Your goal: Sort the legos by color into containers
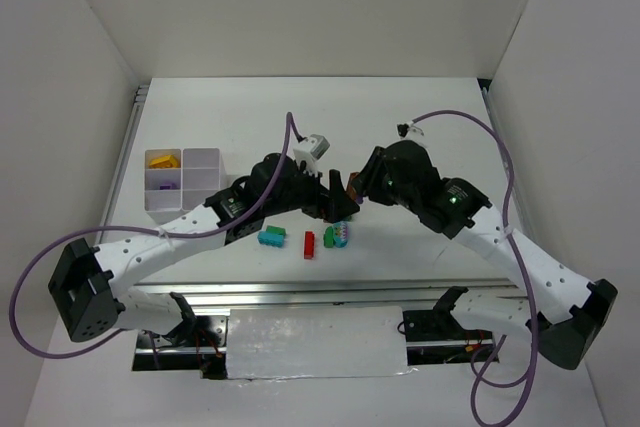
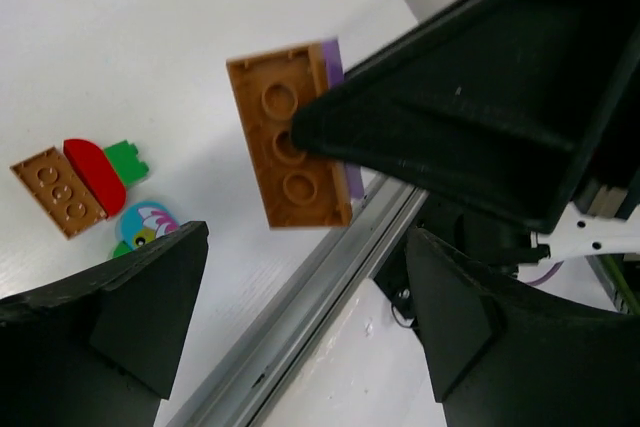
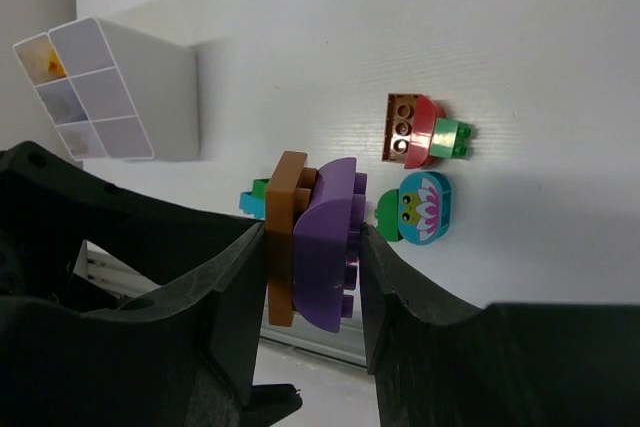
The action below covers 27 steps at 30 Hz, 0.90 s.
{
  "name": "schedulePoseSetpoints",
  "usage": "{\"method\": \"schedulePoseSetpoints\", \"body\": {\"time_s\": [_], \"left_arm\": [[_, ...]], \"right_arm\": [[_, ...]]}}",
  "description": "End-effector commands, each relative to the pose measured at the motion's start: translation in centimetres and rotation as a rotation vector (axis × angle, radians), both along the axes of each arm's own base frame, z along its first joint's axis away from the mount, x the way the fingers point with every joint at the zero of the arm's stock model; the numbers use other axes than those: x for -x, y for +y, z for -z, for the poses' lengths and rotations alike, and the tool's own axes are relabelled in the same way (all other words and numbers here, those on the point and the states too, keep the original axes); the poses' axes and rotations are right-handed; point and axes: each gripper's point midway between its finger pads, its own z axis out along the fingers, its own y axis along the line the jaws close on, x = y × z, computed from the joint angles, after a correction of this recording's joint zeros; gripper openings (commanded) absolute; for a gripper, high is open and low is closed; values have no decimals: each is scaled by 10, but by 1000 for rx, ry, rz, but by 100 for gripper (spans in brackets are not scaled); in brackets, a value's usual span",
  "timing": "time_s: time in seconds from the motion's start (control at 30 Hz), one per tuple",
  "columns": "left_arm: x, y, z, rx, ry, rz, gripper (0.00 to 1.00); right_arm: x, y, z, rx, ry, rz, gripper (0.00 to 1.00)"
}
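Note:
My right gripper (image 3: 312,244) is shut on two joined legos, an orange-brown plate (image 3: 285,237) and a purple brick (image 3: 332,237), and holds them above the table. My left gripper (image 2: 305,282) is open and empty just below that pair; the orange-brown plate (image 2: 290,142) hangs in front of it. In the top view both grippers meet at the table's middle, with the left gripper (image 1: 330,207) by the right gripper (image 1: 347,190). The white tray (image 1: 205,162) at the left holds yellow legos (image 1: 163,160) and a purple one (image 1: 168,184).
Loose legos lie near the front edge: a teal-green brick (image 1: 272,236), a red piece (image 1: 309,244) joined to an orange plate (image 3: 400,127) and a green brick (image 3: 455,137), and a teal oval with a flower print (image 3: 420,207). A metal rail (image 2: 300,307) runs along the table's front edge.

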Motion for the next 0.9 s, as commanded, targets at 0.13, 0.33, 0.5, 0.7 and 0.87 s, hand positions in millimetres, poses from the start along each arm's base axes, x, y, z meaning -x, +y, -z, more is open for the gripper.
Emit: {"method": "schedulePoseSetpoints", "body": {"time_s": [0.13, 0.33, 0.5, 0.7, 0.87], "left_arm": [[-19, -15, -36, 118, -77, -64, 87], [-17, -26, -32, 126, -59, -30, 58], [-18, -23, -37, 126, -79, -35, 0], [-2, -10, -61, 172, -145, 8, 0], [25, -2, -73, 206, -168, 123, 0]], "right_arm": [[12, 10, -30, -123, -49, -4, 0], [14, 17, -35, -151, -59, -14, 0], [21, 28, -42, -193, -66, -84, 0], [31, 10, -62, -225, -220, -120, 92], [51, -13, -92, -263, -407, -209, 93]]}}
